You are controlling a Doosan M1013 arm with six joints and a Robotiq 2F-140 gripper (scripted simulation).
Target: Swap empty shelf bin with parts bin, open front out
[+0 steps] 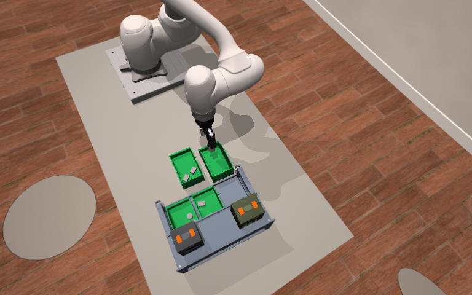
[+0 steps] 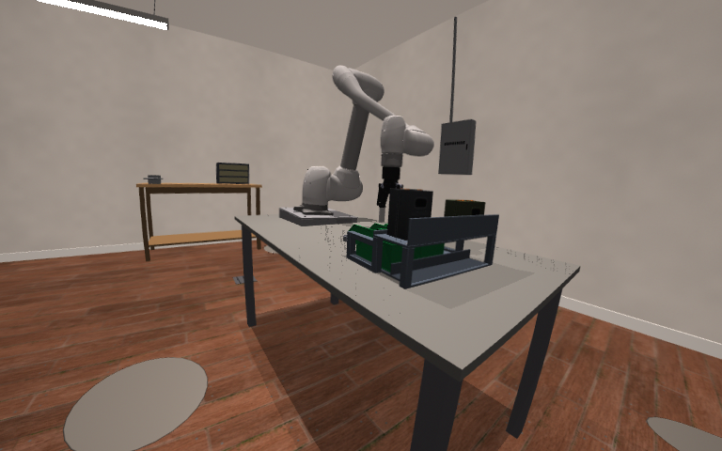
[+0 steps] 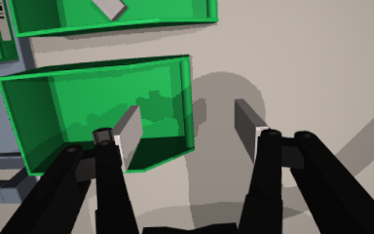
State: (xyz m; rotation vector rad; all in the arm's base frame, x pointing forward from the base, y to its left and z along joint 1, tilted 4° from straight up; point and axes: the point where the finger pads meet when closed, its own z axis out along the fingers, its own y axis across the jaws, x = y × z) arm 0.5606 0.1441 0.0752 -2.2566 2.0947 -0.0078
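The empty green bin (image 1: 219, 163) (image 3: 73, 99) stands upright on the table, in front of the shelf's right bay. The green bin with parts (image 1: 181, 161) (image 3: 161, 10) stands beside it, with two small grey parts visible in it. My gripper (image 1: 211, 149) (image 2: 382, 211) (image 3: 187, 116) is open and points down at the empty bin's end away from the shelf. One finger is over the bin's inside, the other beyond its end edge; neither visibly grips it. The grey shelf (image 1: 216, 227) (image 2: 452, 229) has a vacant right bay (image 1: 230, 191), partly hidden by its upper board.
Two green bins (image 1: 179, 212) (image 1: 211, 198) with parts fill the left and middle bays. A dark box (image 1: 186, 238) (image 2: 404, 212) stands on the upper board at the left, an olive box (image 1: 247, 211) (image 2: 471, 206) at the right. The two table bins are close together.
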